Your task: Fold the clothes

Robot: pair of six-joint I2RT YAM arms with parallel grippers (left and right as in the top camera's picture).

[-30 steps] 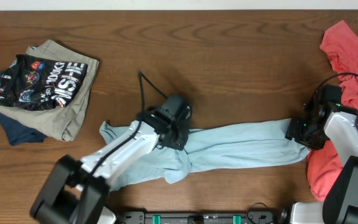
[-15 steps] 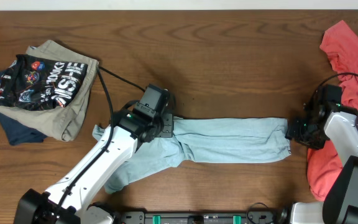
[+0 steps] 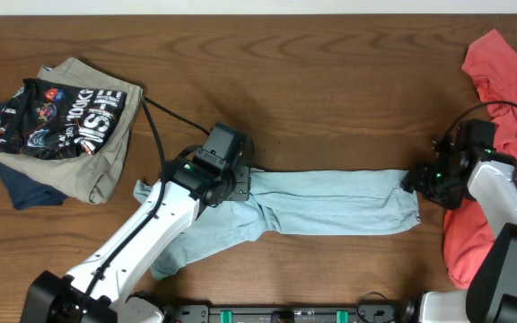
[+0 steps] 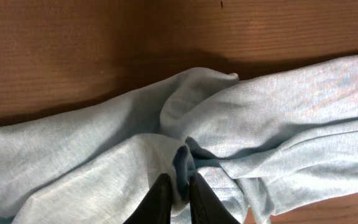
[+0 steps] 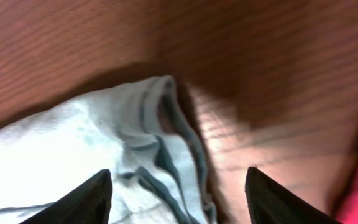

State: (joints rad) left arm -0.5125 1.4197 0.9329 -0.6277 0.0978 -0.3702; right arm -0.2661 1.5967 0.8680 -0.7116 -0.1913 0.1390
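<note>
A light blue garment (image 3: 330, 202) lies stretched across the middle of the brown table, with a part trailing toward the front left. My left gripper (image 3: 232, 184) is shut on a fold of the light blue garment (image 4: 247, 124) at its left part; its fingertips (image 4: 179, 186) pinch the cloth. My right gripper (image 3: 420, 184) is open at the garment's right end, its fingers (image 5: 179, 186) spread wide just above the bunched edge of the cloth (image 5: 135, 137).
A stack of folded clothes (image 3: 56, 126) sits at the far left: a black printed piece on a khaki one on a navy one. A red garment (image 3: 501, 81) lies crumpled along the right edge, beside my right arm.
My left gripper pulled the garment's left part back and left a second ago, then held still. My right gripper has opened and let go of the right end.
</note>
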